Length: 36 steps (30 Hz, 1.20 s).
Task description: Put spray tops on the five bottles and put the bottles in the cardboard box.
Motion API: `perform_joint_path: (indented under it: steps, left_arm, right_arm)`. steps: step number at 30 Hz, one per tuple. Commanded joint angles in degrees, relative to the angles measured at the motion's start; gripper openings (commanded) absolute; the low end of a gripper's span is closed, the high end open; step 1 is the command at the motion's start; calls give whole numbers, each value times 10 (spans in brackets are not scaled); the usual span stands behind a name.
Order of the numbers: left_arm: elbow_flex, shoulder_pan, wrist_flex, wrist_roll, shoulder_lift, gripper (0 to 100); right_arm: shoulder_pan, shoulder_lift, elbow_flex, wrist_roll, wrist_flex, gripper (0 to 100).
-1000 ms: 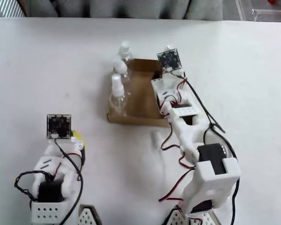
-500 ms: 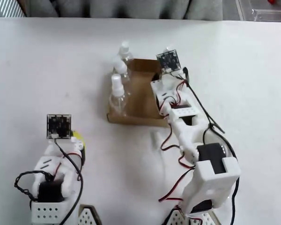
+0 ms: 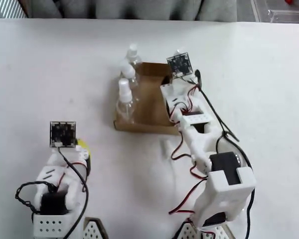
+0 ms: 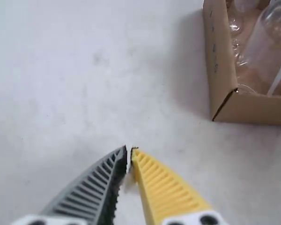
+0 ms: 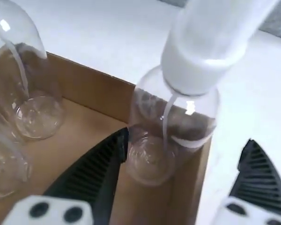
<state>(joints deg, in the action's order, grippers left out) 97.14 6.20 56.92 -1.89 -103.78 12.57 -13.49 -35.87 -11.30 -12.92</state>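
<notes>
One clear round bottle, cardboard box

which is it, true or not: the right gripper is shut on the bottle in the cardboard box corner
Not true: the right gripper is open, its jaws apart either side of the bottle in the cardboard box corner, as the right wrist view shows.

The bottles are clear glossy plastic, the cardboard box matt and smooth.

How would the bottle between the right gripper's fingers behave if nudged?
The bottle looks empty, so probably light. With its big spray top it may tip easily, though the cardboard box corner should brace it.
</notes>
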Motion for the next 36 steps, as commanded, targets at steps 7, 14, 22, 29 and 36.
perform_joint_path:
  steps: [7,14,22,29,36]
  left_arm:
    - [-2,6,-1,5,-8,24]
    - [-2,7,-2,5,-8,24]
    - [-2,7,-2,5,-8,24]
    - [-2,7,-1,5,-7,24]
    - [-1,7,-1,5,-7,24]
  right_arm:
    - [-1,98,-33,-5,-30,322]
    - [5,140,-60,-5,-30,322]
    - [9,194,-75,0,-30,322]
    - [11,289,-140,-3,-30,322]
    - [12,405,-215,-3,-27,322]
